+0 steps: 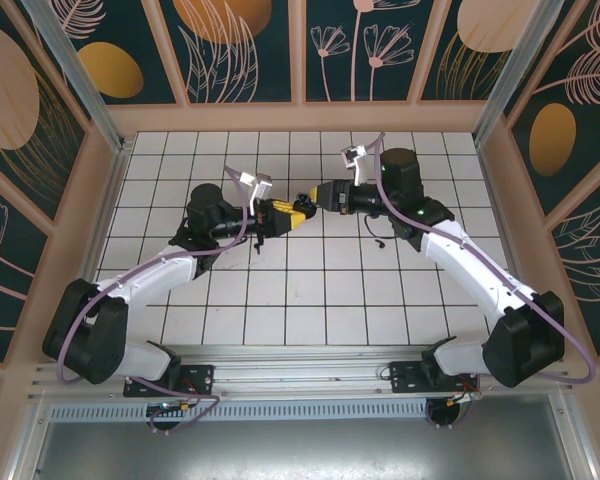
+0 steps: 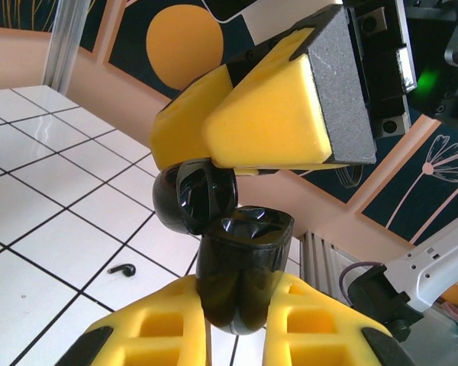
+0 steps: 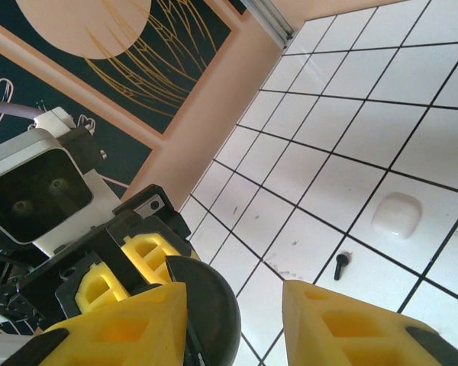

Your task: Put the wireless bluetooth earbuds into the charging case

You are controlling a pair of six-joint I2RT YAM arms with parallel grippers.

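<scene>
Your left claw [image 2: 240, 284] is closed on the black hinged case [image 2: 240, 259]. In the left wrist view its two yellow fingers sit at the bottom centre of the frame and pinch the lower body from both sides, holding the case upright and clear of the tiled floor [image 3: 343, 145]. The lid [image 2: 206, 194] is swung open and leans toward the left of that frame, so you can see the glossy moulded hollow inside.

Your right claw [image 3: 233, 288] is partly open. In the right wrist view bare tile shows between its fingers at the bottom of the frame. The black lid lies against the inner edge of the left-hand finger, but nothing is pinched between the two.

In the overhead view the two claws meet tip to tip just above the middle of the frame.

One black earbud [image 2: 123, 270] lies loose on a tile, lower left in the left wrist view. In the right wrist view another is at lower right, near a white rounded box [image 3: 397, 216] on the next tile.
</scene>
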